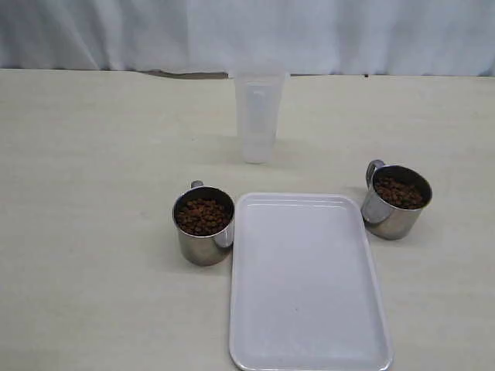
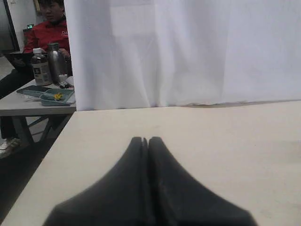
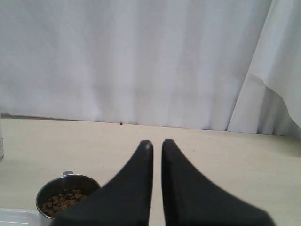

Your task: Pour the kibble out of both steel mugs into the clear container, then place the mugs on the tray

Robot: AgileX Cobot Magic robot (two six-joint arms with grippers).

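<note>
Standing on a pale wooden table (image 1: pixel 77 154) are all the task's things, seen from the exterior view. A white tray (image 1: pixel 305 309) lies flat on the near part of the table, its long sides running away from the camera. The left steel mug (image 1: pixel 204 239) stands upright just beside the tray's left long edge, close to its far left corner, and is filled nearly to the rim with dark brown kibble (image 1: pixel 203 216). The right steel mug (image 1: pixel 390 216) stands just beside the tray's far right corner, also full of kibble, with its loop handle turned toward the far edge of the table. The clear container (image 1: pixel 257 116) stands upright farther back, well apart from both mugs, in front of a white curtain (image 1: pixel 348 31) that hangs along the table's far edge. Neither arm appears in this view. In the left wrist view, the left gripper (image 2: pixel 145 140) hovers over bare table with its black jaws pressed together, holding nothing; a person in red (image 2: pixel 49 28) sits at a side table beyond the curtain's edge. In the right wrist view, the right gripper (image 3: pixel 157 143) is closed to a thin slit and empty, with the right steel mug near it on the table.
</note>
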